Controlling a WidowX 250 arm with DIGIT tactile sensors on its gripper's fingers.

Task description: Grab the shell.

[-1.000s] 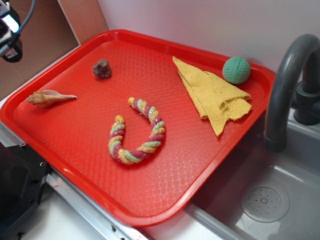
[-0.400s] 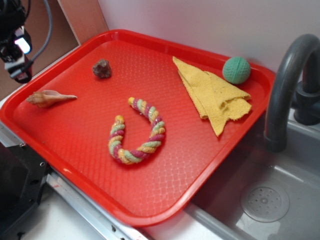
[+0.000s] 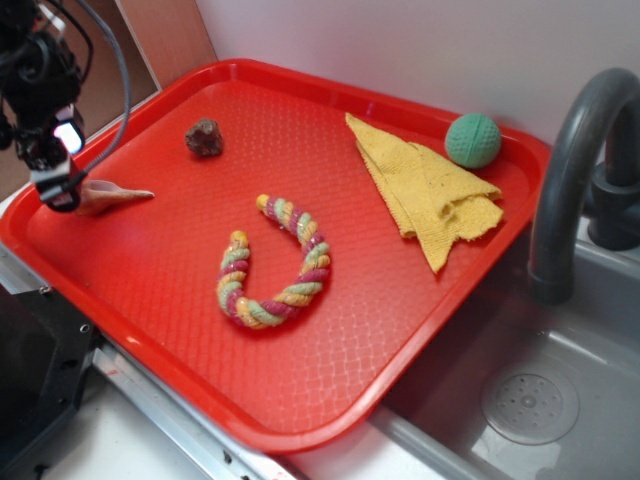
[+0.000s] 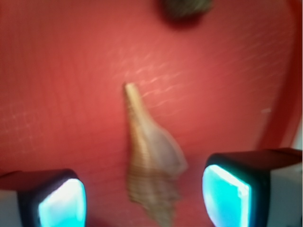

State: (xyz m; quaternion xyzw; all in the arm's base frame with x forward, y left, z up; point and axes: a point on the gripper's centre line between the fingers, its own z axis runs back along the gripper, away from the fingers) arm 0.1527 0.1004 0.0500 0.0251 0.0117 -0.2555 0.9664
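Shell lies on red tray, betw. spread-apart jaws of gripper, not yet gripped. Left: lower, close, lift.

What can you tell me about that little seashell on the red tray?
The shell is a small spiral one, tan-orange and cream, with a ridged, swollen body narrowing to a long thin point. It lies flat on the red tray near its left edge, the point aimed toward the tray's middle. Only the tray touches it. The hand hangs open above it, a finger on each side of its wide end.
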